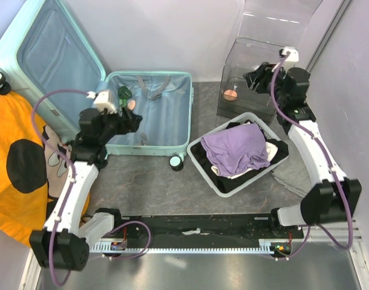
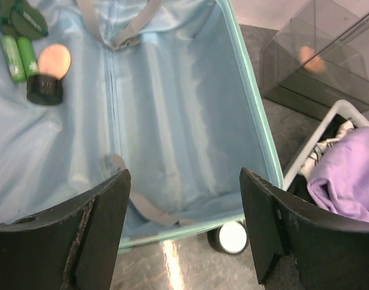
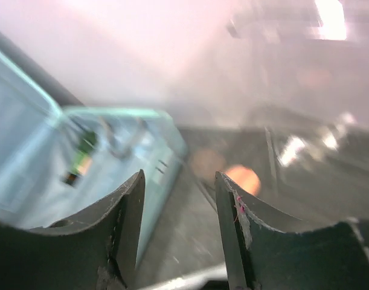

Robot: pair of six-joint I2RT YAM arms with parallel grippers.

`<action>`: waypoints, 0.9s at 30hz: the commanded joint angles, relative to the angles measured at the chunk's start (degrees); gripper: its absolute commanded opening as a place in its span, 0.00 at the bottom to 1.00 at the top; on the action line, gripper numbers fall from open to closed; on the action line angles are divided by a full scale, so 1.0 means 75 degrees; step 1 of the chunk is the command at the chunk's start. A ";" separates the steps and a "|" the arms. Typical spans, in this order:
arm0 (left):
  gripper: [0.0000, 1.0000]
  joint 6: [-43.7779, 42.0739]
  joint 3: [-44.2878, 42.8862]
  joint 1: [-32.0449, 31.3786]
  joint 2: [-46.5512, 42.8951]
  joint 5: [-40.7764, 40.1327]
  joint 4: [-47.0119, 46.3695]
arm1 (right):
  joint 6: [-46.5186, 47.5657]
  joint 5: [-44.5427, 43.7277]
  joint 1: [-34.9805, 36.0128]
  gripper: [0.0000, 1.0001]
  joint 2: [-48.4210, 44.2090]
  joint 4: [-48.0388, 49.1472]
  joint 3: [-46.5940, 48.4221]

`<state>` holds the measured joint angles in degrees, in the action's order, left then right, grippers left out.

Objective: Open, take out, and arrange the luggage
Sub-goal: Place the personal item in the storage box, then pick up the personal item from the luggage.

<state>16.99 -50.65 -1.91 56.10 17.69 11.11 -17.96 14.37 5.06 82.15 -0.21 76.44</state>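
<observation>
The mint suitcase (image 1: pixel 151 124) lies open on the table, its lid (image 1: pixel 51 54) leaning to the left. In its pale blue lining (image 2: pixel 172 121) lie green tubes (image 2: pixel 18 57), a peach disc (image 2: pixel 54 60) and a black jar (image 2: pixel 44 90) at the far left, below the grey straps (image 2: pixel 121 30). My left gripper (image 1: pixel 134 121) is open and empty over the suitcase's near left part; in the wrist view it (image 2: pixel 184 229) frames the near rim and a wheel (image 2: pixel 232 237). My right gripper (image 1: pixel 252 78) is open and empty beside the clear box, and shows sharp in its wrist view (image 3: pixel 179 205).
A clear plastic box (image 1: pixel 256 66) at the back right holds a peach round item (image 1: pixel 231 95). A white mesh basket (image 1: pixel 217 181) with purple cloth (image 1: pixel 235 148) and dark clothes stands right of the suitcase. An orange cloth (image 1: pixel 15 121) with black patches lies at the left.
</observation>
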 commanded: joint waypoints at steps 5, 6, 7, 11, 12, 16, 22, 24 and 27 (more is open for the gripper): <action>0.81 -0.1197 -0.2584 -0.1351 0.3017 -0.3447 0.0148 | -0.2058 0.1142 0.0099 0.54 -0.0864 0.4429 -0.1344; 0.81 -0.1304 -0.2818 -0.1281 0.3427 -0.3611 0.0135 | -0.2187 0.1189 0.0099 0.54 -0.0875 0.4608 -0.1380; 0.79 -0.1386 -0.3400 -0.1187 0.4173 -0.3625 0.0147 | -0.2408 0.1236 0.0099 0.54 -0.0875 0.4888 -0.1485; 0.66 -0.1573 -0.5196 -0.0462 0.6188 -0.3111 0.0755 | -0.2914 0.1446 0.0134 0.52 -0.1004 0.5593 -0.1860; 0.64 -0.1632 -0.5571 -0.0402 0.6509 -0.3040 0.1104 | -0.2996 0.1517 0.0157 0.52 -0.1004 0.5687 -0.1895; 0.56 -0.1856 -0.7269 -0.0203 0.7975 -0.3004 0.1599 | -0.3008 0.1728 0.0274 0.51 -0.0957 0.5758 -0.1837; 0.42 -0.1984 -0.8981 0.0091 0.9792 -0.2441 0.2453 | -0.2868 0.1787 0.0462 0.51 -0.0910 0.5782 -0.1756; 0.42 -0.2031 -0.9311 0.0126 1.0178 -0.2067 0.2584 | -0.2809 0.1787 0.0497 0.51 -0.0864 0.5747 -0.1732; 0.42 -0.2008 -0.9359 0.0138 1.0402 -0.1867 0.2667 | -0.2762 0.1740 0.0532 0.50 -0.0793 0.5688 -0.1638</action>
<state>4.62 -117.40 -0.93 132.27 -0.19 28.05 -39.22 26.52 8.64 75.59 39.90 62.26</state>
